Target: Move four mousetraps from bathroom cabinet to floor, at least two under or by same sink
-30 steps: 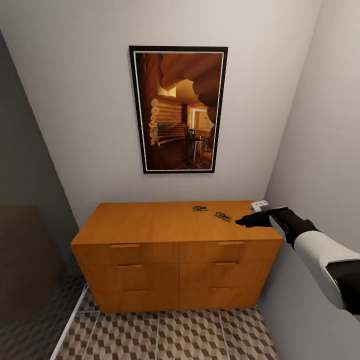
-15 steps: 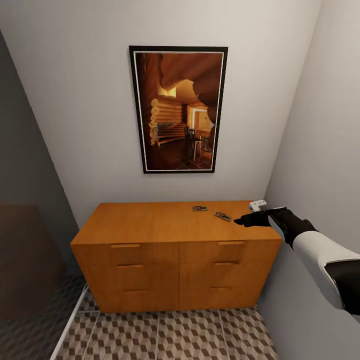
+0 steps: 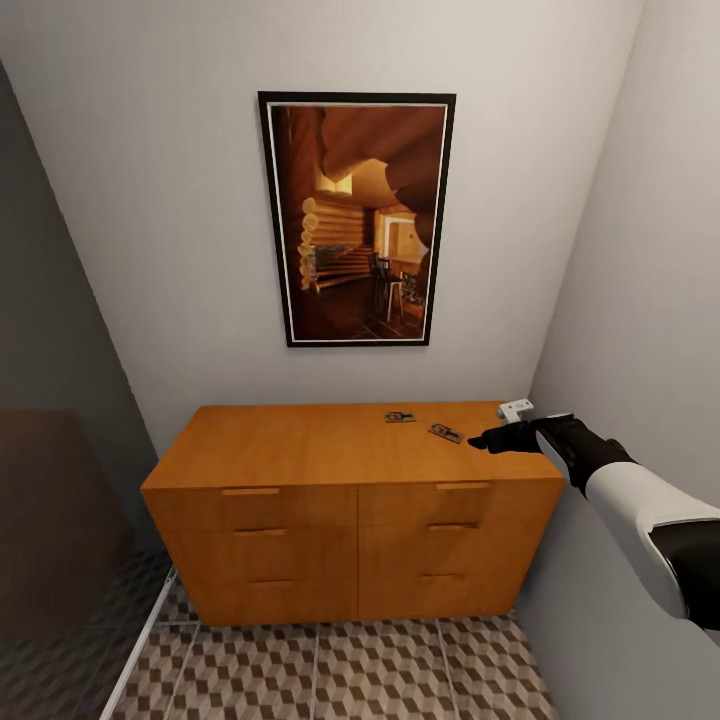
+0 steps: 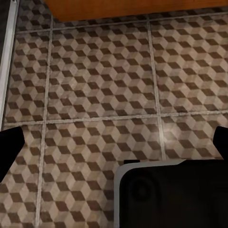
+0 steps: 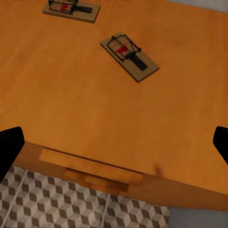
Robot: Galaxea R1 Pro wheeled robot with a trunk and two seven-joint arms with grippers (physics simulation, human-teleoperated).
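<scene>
Orange-brown cabinet (image 3: 330, 450) top carries two mousetraps (image 5: 129, 57) (image 5: 71, 9) we can see (other two not accounted for), none on the bathroom floor (image 4: 99, 85) yet, right claw (image 3: 478, 441) hovering near the nearer trap, fingers spread wide, empty.

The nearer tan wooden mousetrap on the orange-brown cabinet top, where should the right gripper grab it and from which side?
Take the nearer tan wooden mousetrap across its two long edges at the bare end away from the red bait patch, coming straight down from above. It lies flat on the orange-brown cabinet top, angled, so rotate the right gripper to match; its jaws are open.
</scene>
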